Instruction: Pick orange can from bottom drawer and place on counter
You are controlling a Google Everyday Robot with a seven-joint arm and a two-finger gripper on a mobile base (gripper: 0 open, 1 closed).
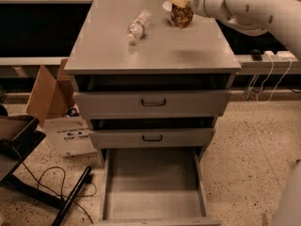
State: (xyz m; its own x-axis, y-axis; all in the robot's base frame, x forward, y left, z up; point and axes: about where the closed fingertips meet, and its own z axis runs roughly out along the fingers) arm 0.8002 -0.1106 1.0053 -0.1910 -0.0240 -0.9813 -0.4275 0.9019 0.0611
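**Inspector:** Surface and room?

**Assistant:** Matte grey table atop a three-drawer cabinet, on a speckled floor. The two upper drawers are slightly ajar; the bottom drawer is pulled fully out, showing its grey floor.

**Inspector:** The hand?

**Assistant:** The hand is at the table's back right, fingers closed on the top of the orange can. I cannot tell whether the can touches the table.

**Inspector:** Surroundings, obstructions?

**Assistant:** A clear water bottle lies on its side left of the can, apart from it. A white dish sits just behind the can. A cardboard box is on the floor to the left, and cables hang at the right.
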